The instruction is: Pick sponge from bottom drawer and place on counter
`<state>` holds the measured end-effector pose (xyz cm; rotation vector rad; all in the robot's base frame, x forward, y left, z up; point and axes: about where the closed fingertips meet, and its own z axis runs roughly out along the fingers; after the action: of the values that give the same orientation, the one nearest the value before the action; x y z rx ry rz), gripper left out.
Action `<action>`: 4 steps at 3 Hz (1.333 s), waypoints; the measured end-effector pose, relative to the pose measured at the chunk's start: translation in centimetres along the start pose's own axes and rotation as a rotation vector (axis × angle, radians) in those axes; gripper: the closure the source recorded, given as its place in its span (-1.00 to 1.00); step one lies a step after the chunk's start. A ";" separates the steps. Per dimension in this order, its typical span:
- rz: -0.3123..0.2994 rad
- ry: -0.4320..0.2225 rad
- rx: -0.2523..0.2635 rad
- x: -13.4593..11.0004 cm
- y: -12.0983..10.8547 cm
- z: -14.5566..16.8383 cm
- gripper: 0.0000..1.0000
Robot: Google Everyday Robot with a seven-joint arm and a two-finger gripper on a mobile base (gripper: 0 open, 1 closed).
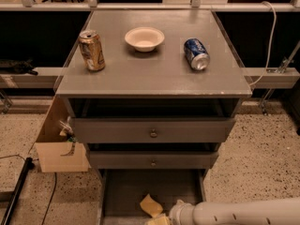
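The pale-yellow sponge (150, 204) lies flat on the floor of the open bottom drawer (126, 191), near its front middle. My gripper (158, 220) is at the bottom edge of the view, inside the drawer, just below and right of the sponge and very close to it. The white arm (234, 213) reaches in from the lower right. The grey counter (154, 74) is the cabinet's top, above the two upper drawers.
On the counter stand a gold can (92, 50) at the left, a white bowl (144, 38) in the middle and a blue can (196, 53) lying on its side at the right. A cardboard box (58, 146) sits on the floor left of the cabinet. Both knobbed upper drawers are slightly open.
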<state>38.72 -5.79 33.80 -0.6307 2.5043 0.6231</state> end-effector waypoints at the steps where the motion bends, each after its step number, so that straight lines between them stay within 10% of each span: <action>1: -0.003 -0.001 0.001 0.1 0.3 -0.2 -1.00; 3: 0.017 -0.001 0.066 0.7 -2.6 4.2 -1.00; 4: 0.021 0.023 0.105 -0.1 -7.8 10.8 -1.00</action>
<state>46.56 -6.17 23.04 -0.5765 2.5490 0.4911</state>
